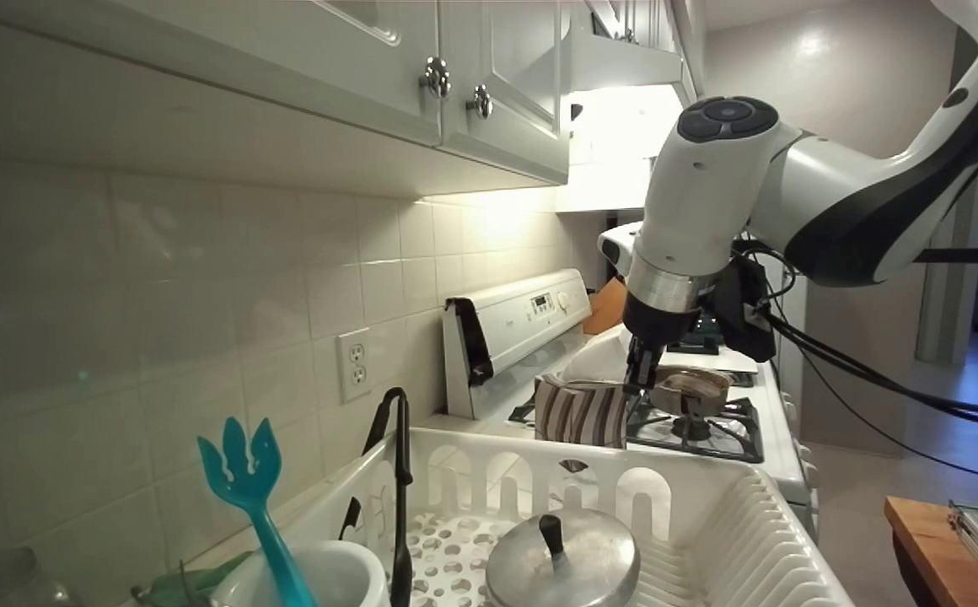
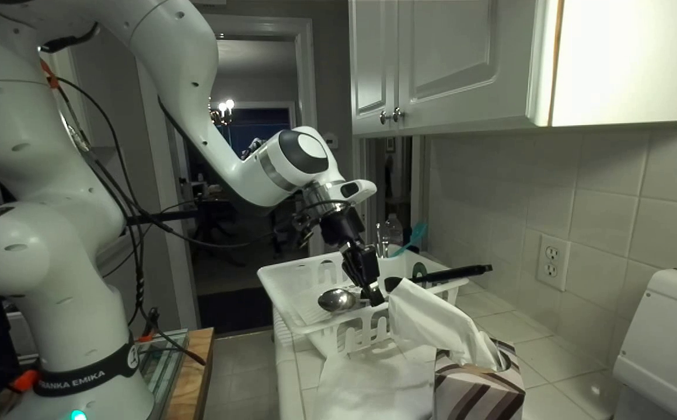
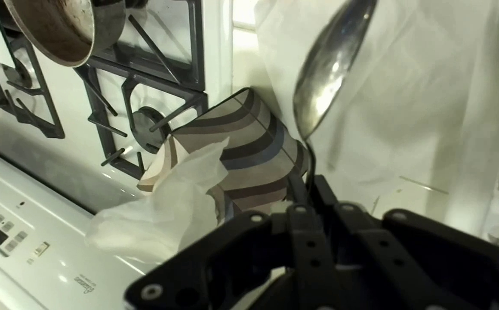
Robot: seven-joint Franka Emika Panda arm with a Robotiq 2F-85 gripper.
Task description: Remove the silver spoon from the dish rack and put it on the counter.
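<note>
- The gripper [image 3: 309, 178] pinches the silver spoon [image 3: 333, 71] by its handle.
- The spoon's near the dish rack [image 2: 318, 328], against a white sheet [image 3: 404, 99] in the wrist view.
- How high it hangs, I can't quite judge.

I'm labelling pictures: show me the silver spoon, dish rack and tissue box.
Silver spoon [image 3: 332, 71], wrist view: its bowl.
Dish rack [image 1: 700, 499], in an exterior view: its far wall.
Tissue box [image 2: 478, 394], in an exterior view: its striped side.

silver spoon [image 2: 337, 300] at the tips of closed jaws, white dish rack [image 2: 322, 330] behind
</note>
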